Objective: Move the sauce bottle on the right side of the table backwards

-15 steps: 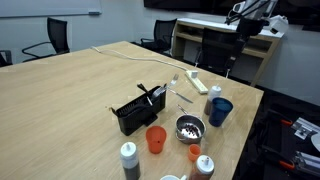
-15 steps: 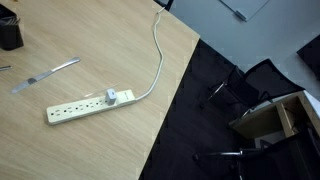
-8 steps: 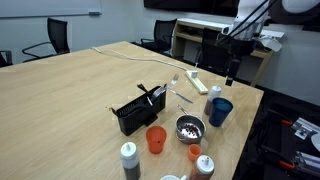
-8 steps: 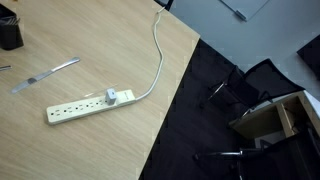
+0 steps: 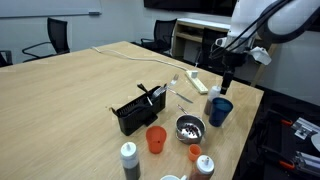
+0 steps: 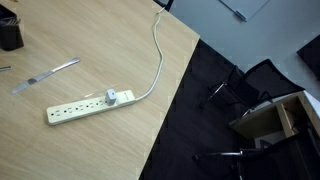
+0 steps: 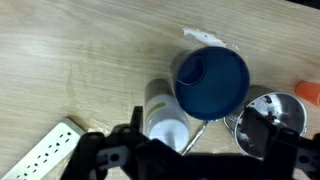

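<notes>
While the gripper (image 5: 228, 78) hangs over the right side of the wooden table (image 5: 70, 90), its two dark fingers (image 7: 135, 128) stand wide apart with nothing held between them. The sauce bottle (image 5: 213, 93), slim, pale and upright, stands on the table below the gripper and a little to one side of it. It is just beside a dark blue cup (image 5: 220, 111) and near a white power strip (image 5: 197, 79).

Looking straight down in the wrist view, the sauce bottle (image 7: 165, 115) sits off-centre in the gap, nearer one finger than the other. The dark blue cup (image 7: 212, 80) crowds the same gap, and I cannot tell whether cup and bottle touch. A metal bowl (image 7: 265, 110) lies out past the far finger.

The step in hand looks like the approach before the grasp. To do it well, the gripper should first shift sideways until the bottle is centred. The wrist may also need turning so the fingers close on a line that leaves the cup outside. A straight descent and a grip low on the body seem wise, since a tall, narrow bottle is likely to tip.
</notes>
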Motion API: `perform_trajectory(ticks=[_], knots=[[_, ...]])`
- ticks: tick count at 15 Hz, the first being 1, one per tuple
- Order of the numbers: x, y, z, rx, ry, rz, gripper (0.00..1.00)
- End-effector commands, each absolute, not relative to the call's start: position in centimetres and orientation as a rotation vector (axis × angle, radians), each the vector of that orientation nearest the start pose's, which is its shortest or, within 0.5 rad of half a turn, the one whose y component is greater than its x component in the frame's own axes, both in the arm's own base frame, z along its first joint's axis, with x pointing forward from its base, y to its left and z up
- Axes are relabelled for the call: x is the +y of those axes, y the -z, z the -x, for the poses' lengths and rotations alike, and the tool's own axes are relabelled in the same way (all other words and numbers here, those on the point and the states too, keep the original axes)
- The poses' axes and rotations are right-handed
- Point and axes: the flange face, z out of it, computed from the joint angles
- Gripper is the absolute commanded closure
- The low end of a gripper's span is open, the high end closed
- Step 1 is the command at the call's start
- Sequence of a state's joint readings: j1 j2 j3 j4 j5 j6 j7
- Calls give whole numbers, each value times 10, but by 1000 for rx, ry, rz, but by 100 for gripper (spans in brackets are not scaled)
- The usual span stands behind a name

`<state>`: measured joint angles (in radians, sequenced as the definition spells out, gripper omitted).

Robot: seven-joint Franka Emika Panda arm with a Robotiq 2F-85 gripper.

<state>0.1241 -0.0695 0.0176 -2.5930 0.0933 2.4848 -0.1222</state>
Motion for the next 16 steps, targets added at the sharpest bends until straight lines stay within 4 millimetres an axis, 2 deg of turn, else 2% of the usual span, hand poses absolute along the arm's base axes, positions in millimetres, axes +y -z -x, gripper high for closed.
perform_trajectory(ticks=[1, 8, 16], knots=[[58, -273, -436, -365, -26, 3104, 0], [48, -256, -442, -348, -79, 3117, 0], [53, -236, -448, -334, -121, 3117, 0]])
